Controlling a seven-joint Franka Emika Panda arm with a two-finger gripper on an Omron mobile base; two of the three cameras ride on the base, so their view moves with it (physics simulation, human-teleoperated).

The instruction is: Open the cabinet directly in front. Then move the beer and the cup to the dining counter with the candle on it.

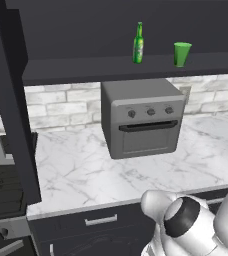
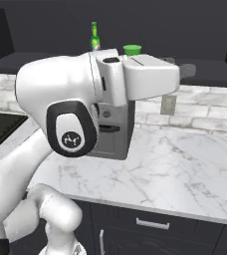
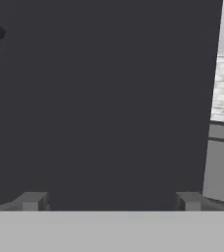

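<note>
Green beer (image 1: 138, 44) and cup (image 1: 182, 53) on cabinet (image 1: 126, 67) shelf, apart from wide-spread end effector (image 3: 109, 202).

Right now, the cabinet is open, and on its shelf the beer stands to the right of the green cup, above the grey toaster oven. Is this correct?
Not quite. The beer stands to the left of the cup, not the right, as the left base view shows. The rest holds: the cabinet is open, and both stand on its shelf above the grey toaster oven.

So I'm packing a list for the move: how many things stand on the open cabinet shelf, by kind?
Bottles: 1, the green beer
Cups: 1, the green cup
Total: 2, both upright and apart on the cabinet shelf.
</note>
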